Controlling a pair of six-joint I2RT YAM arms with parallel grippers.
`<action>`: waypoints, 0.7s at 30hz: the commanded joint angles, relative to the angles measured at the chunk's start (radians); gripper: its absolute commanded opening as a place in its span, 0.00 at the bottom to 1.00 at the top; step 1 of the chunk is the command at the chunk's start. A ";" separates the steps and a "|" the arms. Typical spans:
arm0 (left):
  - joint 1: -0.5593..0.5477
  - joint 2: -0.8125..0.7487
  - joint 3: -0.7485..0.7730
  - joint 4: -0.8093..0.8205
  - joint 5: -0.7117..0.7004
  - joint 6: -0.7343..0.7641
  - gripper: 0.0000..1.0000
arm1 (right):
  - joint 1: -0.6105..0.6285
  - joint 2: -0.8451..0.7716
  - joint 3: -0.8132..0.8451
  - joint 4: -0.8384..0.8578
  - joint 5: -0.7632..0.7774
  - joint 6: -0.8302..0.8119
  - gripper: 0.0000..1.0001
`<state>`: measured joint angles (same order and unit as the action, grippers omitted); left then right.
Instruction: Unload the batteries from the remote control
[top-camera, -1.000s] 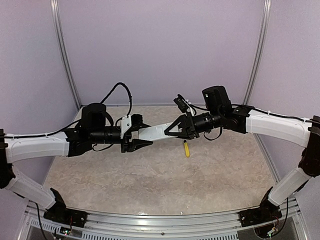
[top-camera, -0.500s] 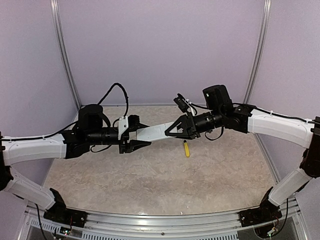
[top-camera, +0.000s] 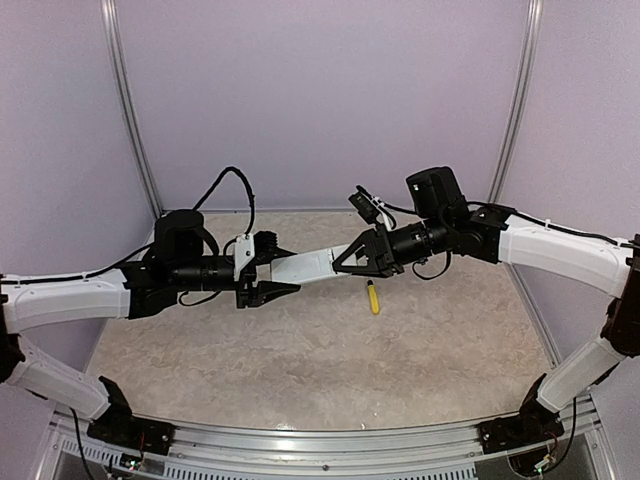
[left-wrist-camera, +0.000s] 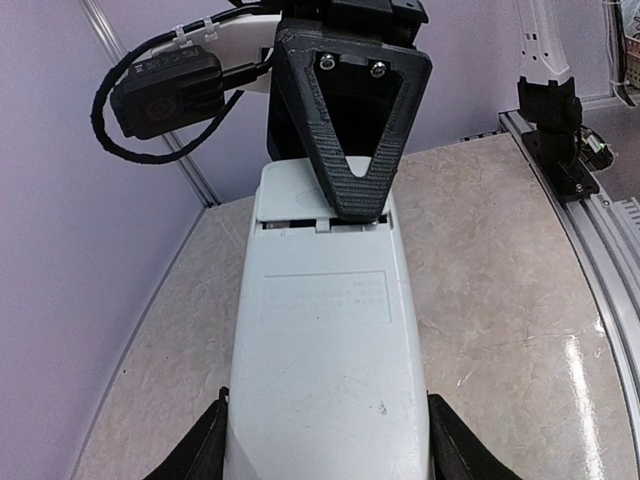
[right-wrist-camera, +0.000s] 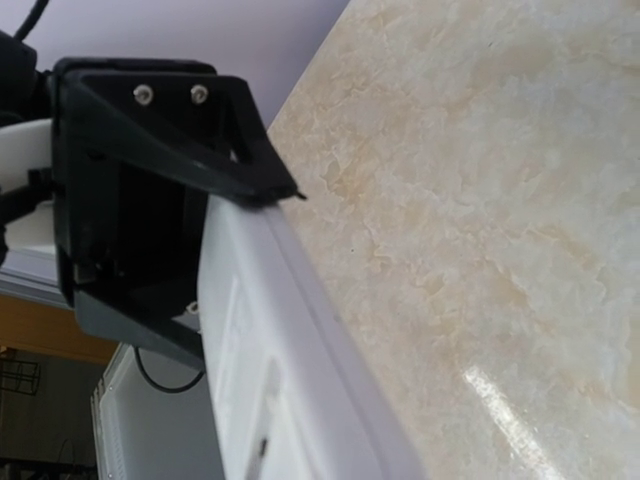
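remote control (top-camera: 305, 265) mid-air over bench (top-camera: 300, 370) centre: left pincer (top-camera: 283, 268) clamped on its 9 o'clock end, right pincer (top-camera: 338, 264) clenched on the 3 o'clock end. Back looks slightly open, no batteries visible. Extraction all ahead, I'd say.

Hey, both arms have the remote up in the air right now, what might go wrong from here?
1. The remote control hangs above the table, gripped only at its ends by the left fingers and right fingers. If either pair slips, it may twist or drop.
2. The right fingers sit right at the seam on its back, so a cover there might jam rather than slide.
3. No batteries show; once freed, they could fall and roll away.
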<state>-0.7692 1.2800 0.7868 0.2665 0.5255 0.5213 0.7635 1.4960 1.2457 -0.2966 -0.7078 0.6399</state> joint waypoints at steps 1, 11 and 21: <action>-0.004 -0.036 -0.006 0.008 0.019 0.011 0.00 | 0.005 -0.016 0.018 -0.064 0.038 -0.025 0.33; -0.004 -0.030 -0.014 -0.004 -0.008 0.023 0.00 | 0.005 -0.027 0.027 -0.110 0.061 -0.047 0.31; -0.003 -0.025 -0.018 -0.020 -0.026 0.032 0.00 | 0.003 -0.043 0.032 -0.129 0.073 -0.055 0.25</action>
<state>-0.7692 1.2736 0.7746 0.2367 0.5068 0.5449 0.7635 1.4837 1.2522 -0.3752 -0.6662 0.6018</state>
